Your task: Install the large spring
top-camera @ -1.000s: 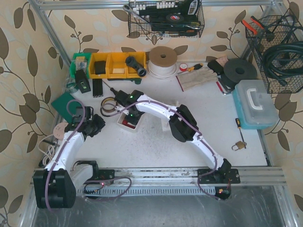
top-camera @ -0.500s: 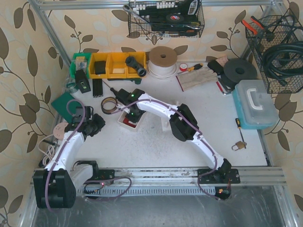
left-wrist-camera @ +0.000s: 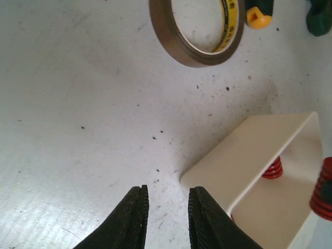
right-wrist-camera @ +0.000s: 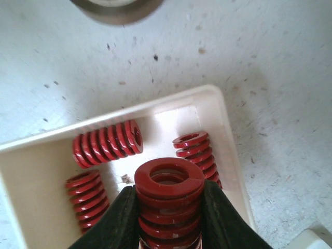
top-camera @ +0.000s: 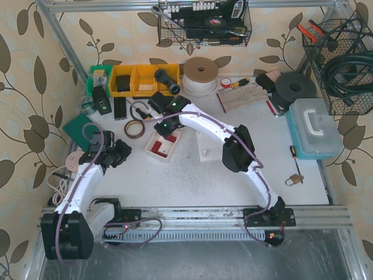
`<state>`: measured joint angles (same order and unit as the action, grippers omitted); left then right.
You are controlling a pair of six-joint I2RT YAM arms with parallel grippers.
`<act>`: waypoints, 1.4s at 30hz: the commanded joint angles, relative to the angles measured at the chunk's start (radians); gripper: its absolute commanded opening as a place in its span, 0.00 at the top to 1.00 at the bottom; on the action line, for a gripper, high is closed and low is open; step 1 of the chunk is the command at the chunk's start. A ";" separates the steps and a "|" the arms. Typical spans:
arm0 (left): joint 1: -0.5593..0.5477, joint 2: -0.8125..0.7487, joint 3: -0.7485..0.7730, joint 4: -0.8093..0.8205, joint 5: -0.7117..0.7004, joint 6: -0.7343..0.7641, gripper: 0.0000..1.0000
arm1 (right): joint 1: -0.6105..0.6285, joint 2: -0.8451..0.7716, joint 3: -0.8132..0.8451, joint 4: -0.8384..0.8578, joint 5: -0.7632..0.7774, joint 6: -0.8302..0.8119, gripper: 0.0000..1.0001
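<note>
My right gripper [right-wrist-camera: 169,220] is shut on a large red spring [right-wrist-camera: 169,199], held upright just above the cream tray [right-wrist-camera: 228,135]. Three more red springs lie in that tray: one on its side [right-wrist-camera: 106,143], one on the right [right-wrist-camera: 196,150], one on the left [right-wrist-camera: 87,194]. From above, the right gripper [top-camera: 168,129] hangs over the tray's [top-camera: 156,153] far end. My left gripper [left-wrist-camera: 168,194] is low over the table by the tray's corner [left-wrist-camera: 259,155], jaws apart with nothing between them. In the top view the left gripper [top-camera: 120,153] sits left of the tray.
A brown tape roll [top-camera: 135,129] lies just left of the right gripper, also in the left wrist view as the tape roll [left-wrist-camera: 197,31]. A screwdriver [top-camera: 143,112] lies behind it. A flat white plate lies right of the tray. Yellow bins [top-camera: 137,80] line the back.
My right gripper closed on a spring in the tray and rose toward the back with it, uncovering the tray. The left arm has stayed put.
</note>
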<state>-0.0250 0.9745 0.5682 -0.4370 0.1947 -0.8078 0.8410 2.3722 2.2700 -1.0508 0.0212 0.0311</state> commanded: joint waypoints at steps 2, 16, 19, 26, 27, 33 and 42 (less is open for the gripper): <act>0.009 -0.030 0.008 0.040 0.102 0.019 0.71 | -0.019 -0.110 0.016 0.049 -0.075 0.091 0.97; -0.151 -0.072 0.099 0.228 0.376 -0.013 0.57 | -0.193 -0.569 -0.508 0.504 -0.294 0.491 1.00; -0.257 -0.067 0.128 0.271 0.348 -0.053 0.48 | -0.251 -0.682 -0.652 0.611 -0.333 0.617 1.00; -0.408 -0.032 0.208 0.361 0.313 -0.155 0.27 | -0.363 -0.922 -0.988 0.896 -0.401 0.888 1.00; -0.432 -0.021 0.233 0.352 0.304 -0.150 0.24 | -0.372 -0.947 -1.028 0.940 -0.403 0.922 1.00; -0.562 0.072 0.303 0.351 0.245 -0.146 0.14 | -0.409 -1.049 -1.170 1.053 -0.409 1.009 1.00; -0.661 0.196 0.392 0.364 0.094 -0.058 0.13 | -0.464 -1.138 -1.380 1.294 -0.413 1.084 1.00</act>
<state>-0.6716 1.1637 0.8948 -0.1108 0.3767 -0.9203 0.3939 1.2587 0.9489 0.0486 -0.3676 1.0527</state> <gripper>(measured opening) 0.872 0.261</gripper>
